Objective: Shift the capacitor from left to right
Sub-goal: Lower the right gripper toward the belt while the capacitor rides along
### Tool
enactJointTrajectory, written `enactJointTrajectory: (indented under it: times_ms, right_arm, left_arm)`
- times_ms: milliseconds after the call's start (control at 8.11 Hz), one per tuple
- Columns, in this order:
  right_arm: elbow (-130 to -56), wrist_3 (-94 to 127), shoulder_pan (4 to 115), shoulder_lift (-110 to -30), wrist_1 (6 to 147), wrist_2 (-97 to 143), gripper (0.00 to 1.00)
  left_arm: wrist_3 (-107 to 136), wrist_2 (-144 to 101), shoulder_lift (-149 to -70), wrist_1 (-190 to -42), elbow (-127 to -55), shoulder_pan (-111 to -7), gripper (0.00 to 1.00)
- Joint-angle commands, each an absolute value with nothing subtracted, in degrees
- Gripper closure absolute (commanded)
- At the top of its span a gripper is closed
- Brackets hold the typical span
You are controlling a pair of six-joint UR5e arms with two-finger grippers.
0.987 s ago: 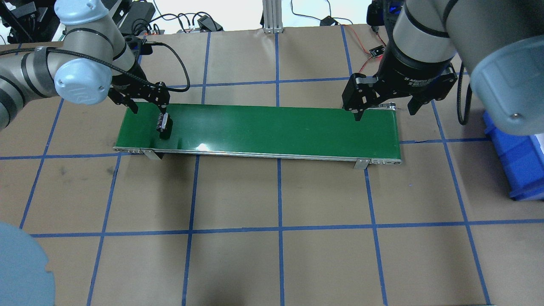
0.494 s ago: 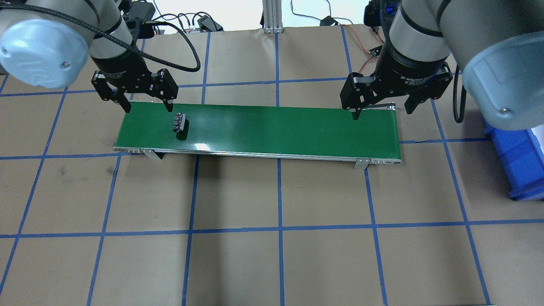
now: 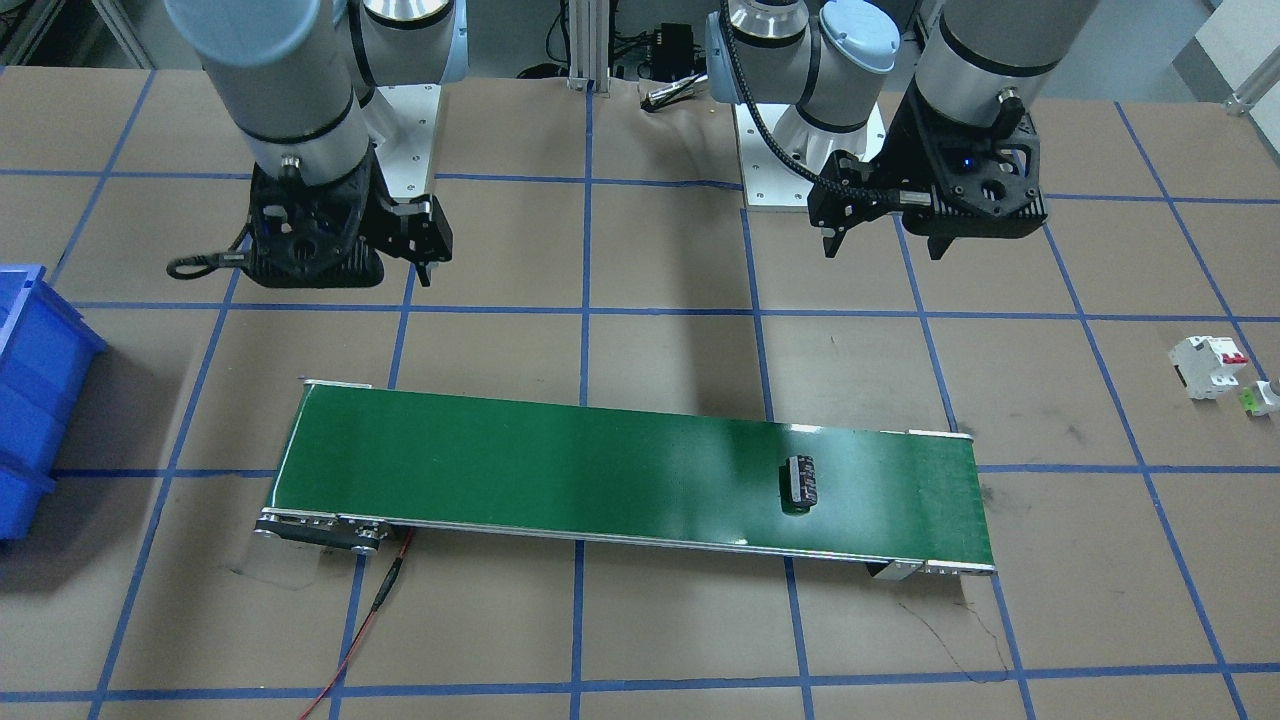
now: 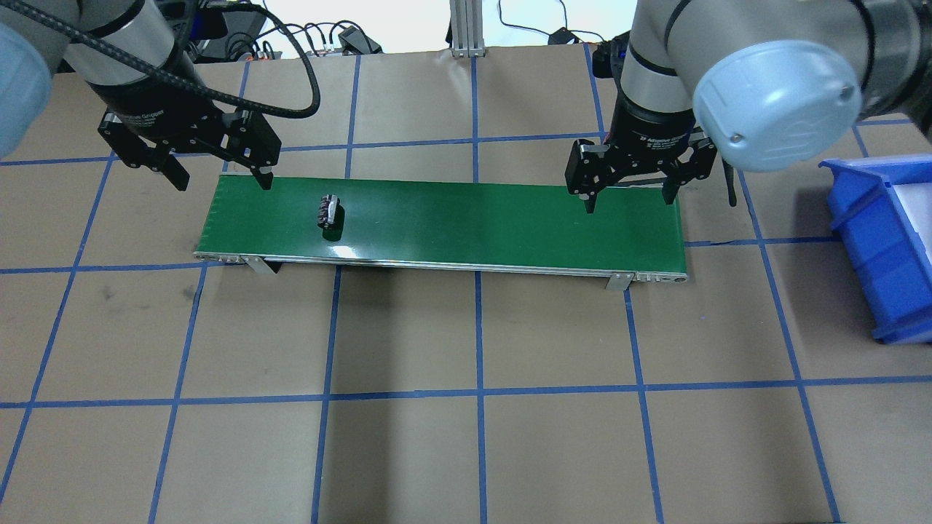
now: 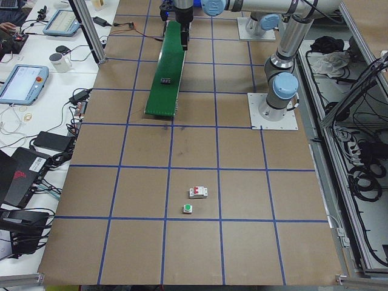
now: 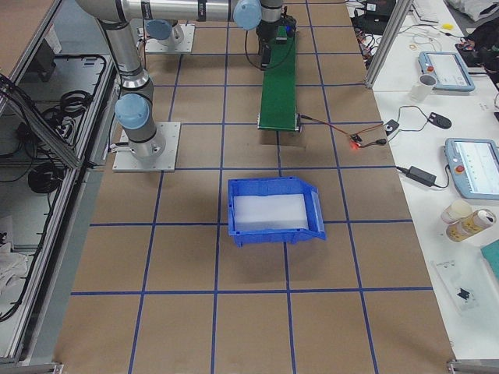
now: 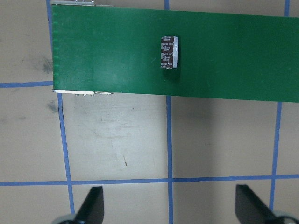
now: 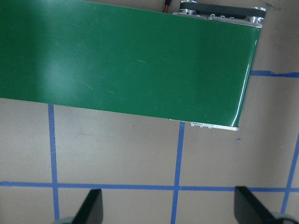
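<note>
The capacitor (image 4: 330, 213), a small blackish-brown box with a paler ridged face, lies free on the green conveyor belt (image 4: 473, 218) near its left end. It also shows in the front view (image 3: 801, 482) and the left wrist view (image 7: 169, 52). My left gripper (image 4: 223, 182) is open and empty. It hangs above the belt's far left corner, apart from the capacitor. My right gripper (image 4: 628, 202) is open and empty above the belt's far right edge. The right wrist view shows only bare belt (image 8: 117, 56).
A blue bin (image 4: 881, 247) stands on the table right of the belt. A white breaker with a red switch (image 3: 1207, 365) and a tiny green-and-white part (image 3: 1262, 397) lie far out on the robot's left. A red wire (image 3: 360, 640) trails from the belt's right end.
The capacitor has travelled to the right along the belt, away from my left gripper. The left gripper has risen and drawn back to the left. The right gripper has shifted slightly left.
</note>
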State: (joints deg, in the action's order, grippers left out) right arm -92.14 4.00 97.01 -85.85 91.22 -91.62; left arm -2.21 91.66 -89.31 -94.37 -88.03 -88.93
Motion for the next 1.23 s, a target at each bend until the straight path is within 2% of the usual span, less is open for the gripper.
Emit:
enactJointTrajectory:
  times_ms: [0, 247, 617, 740, 1110]
  right_arm:
    - [-92.20, 3.87, 96.94, -80.52, 95.45, -91.32, 0.00]
    - [-93.33, 3.52, 96.94, -80.07, 96.49, -91.14, 0.00]
    - [-102.62, 3.34, 94.33, -79.89, 113.68, -80.28, 0.00]
    - [-104.57, 0.64, 92.65, -79.89, 114.77, -79.29, 0.00]
    - [-105.82, -1.06, 90.28, -77.18, 118.73, -72.62, 0.00]
  left_arm:
    - [-2.03, 91.41, -88.77, -92.91, -87.98, -90.43, 0.00]
    - [-2.28, 92.11, -88.68, -92.72, -87.89, -90.70, 0.00]
    - [-1.85, 91.85, -88.86, -90.97, -87.98, -90.88, 0.00]
    - [-1.85, 91.76, -89.03, -90.97, -88.41, -90.88, 0.00]
    - [-2.02, 91.93, -89.21, -90.97, -88.24, -90.88, 0.00]
